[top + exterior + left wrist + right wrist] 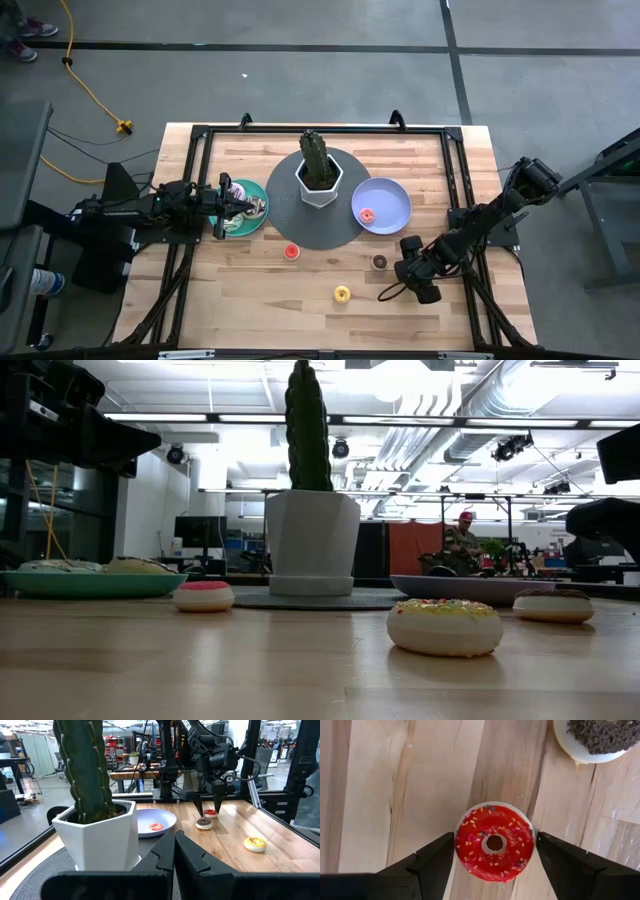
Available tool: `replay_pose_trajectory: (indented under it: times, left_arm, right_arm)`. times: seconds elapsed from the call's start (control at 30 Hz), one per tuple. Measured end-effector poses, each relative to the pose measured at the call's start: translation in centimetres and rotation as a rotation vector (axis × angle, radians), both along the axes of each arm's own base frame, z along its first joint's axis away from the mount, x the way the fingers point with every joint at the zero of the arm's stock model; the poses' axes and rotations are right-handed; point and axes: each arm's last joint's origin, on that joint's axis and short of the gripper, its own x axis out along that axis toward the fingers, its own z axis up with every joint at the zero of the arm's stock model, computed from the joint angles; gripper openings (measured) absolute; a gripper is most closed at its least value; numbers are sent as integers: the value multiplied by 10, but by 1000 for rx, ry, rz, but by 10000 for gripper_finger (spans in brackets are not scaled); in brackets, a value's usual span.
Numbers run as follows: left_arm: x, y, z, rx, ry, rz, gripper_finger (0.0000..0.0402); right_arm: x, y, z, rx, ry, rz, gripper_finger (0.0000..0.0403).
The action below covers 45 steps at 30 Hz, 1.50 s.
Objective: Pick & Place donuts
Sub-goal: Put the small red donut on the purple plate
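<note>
Right side: reaches in from the worktop's [250, 300] right edge, elbow folded, wrist turned so that the right gripper [209, 810] points straight down. Released, fingers spread wide, clasping nothing.

Directly below that gripper, between the two fingers [432, 862] and apart from both: the red sprinkled donut [494, 842]. Lies flat on the wood, icing and hole facing up toward the gripper. Round, so no long axis; hole axis vertical, in line with the gripper. Hidden under the arm in the high view.

Just beside the gripper, toward the cactus pot [319, 180]: the brown donut [380, 262], also flat, close to one finger's outer side but not touching it. Farther out from the gripper, at the near side: the yellow donut [342, 293]. Farther beyond the brown one, by the edge of the grey mat [320, 235]: the other red donut [292, 252]. Between the gripper and the pot: the lavender plate [395, 215], with a small orange-red donut [367, 214] on it.

Left side: stretched level from the left edge, left gripper [250, 205] clenched on nothing, above the teal plate [250, 230]. On that plate, three pale donuts [140, 566].
</note>
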Motion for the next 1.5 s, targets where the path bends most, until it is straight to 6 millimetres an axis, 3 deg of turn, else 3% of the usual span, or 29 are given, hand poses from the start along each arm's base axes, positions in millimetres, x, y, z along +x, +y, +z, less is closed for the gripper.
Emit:
replay_pose_trajectory:
  times: [0.33,0.77,1.23,1.5]
  left_arm:
    - [0,0,0,0,0,0,1]
    - [0,0,0,0,0,0,1]
    - [0,0,0,0,0,0,1]
    - [0,0,0,0,0,0,1]
  right_arm:
    - [1,0,0,-8,-10,-26,270]
    - [3,-3,3,4,-9,-44,222]
    - [15,-21,33,154,-104,-148,193]
    - [40,-41,67,151,-258,-149,192]
